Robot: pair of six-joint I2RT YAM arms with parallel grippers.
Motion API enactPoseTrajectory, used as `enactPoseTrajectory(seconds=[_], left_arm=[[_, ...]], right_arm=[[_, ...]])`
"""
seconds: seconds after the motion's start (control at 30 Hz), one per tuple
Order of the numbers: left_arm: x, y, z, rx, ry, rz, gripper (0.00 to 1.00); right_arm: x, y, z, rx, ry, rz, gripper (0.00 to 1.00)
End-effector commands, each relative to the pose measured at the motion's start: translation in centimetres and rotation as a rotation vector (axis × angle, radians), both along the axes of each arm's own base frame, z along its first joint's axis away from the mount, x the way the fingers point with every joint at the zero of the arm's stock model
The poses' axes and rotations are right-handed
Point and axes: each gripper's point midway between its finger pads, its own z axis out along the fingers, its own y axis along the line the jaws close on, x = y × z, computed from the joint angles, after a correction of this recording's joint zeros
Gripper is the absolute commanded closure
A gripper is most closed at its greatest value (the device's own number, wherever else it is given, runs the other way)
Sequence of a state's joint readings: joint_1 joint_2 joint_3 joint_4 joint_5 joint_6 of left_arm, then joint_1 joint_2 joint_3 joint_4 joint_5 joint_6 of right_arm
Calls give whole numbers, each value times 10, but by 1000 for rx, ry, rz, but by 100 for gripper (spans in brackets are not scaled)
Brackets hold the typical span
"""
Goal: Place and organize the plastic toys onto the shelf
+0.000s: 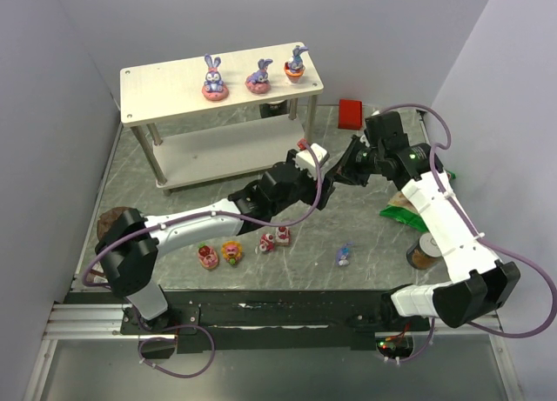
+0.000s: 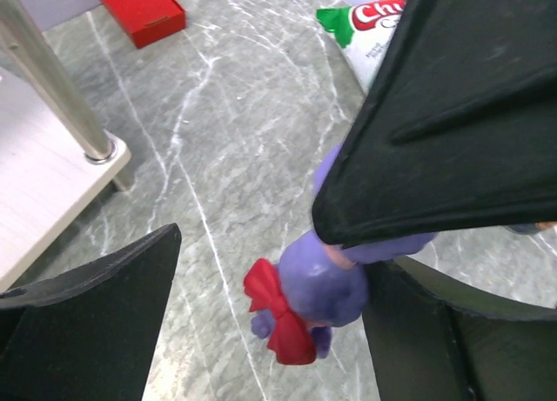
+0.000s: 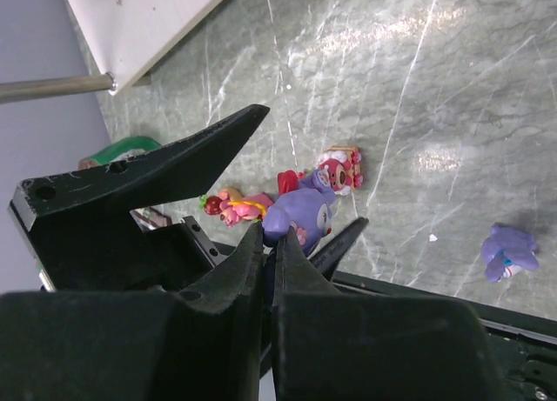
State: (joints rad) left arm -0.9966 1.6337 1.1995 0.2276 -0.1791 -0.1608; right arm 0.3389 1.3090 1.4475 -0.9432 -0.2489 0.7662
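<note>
Top view: three bunnies (image 1: 258, 75) are seated on the top board of the shelf (image 1: 165, 83). Four toy figures and a loose bunny (image 1: 345, 256) are laid on the table (image 1: 305, 262) in front of the shelf.

Left wrist view: the left gripper (image 2: 278, 266) is spread wide around a red-bowed bunny (image 2: 322, 288), near the shelf's corner post.

Right wrist view: the right gripper (image 3: 270, 236) is clamped shut on that bunny's ears, clear of the shelf.

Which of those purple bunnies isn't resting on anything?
The bunny with the red bow, pinched by the right gripper in mid-air. Three others stand on the shelf; a fifth lies on the table.
</note>
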Motion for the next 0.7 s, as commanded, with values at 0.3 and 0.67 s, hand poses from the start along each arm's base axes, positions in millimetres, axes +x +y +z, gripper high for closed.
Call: enactPoseTrajectory(seconds=[0.3,0.67], left_arm=[[6,-7,17,-39,-42,22,82],[2,11,53,-145,11,-85,99]], right_arm=[[2,-1,20,38,-66,14,88],[17,-17,57,51,-231,-43,21]])
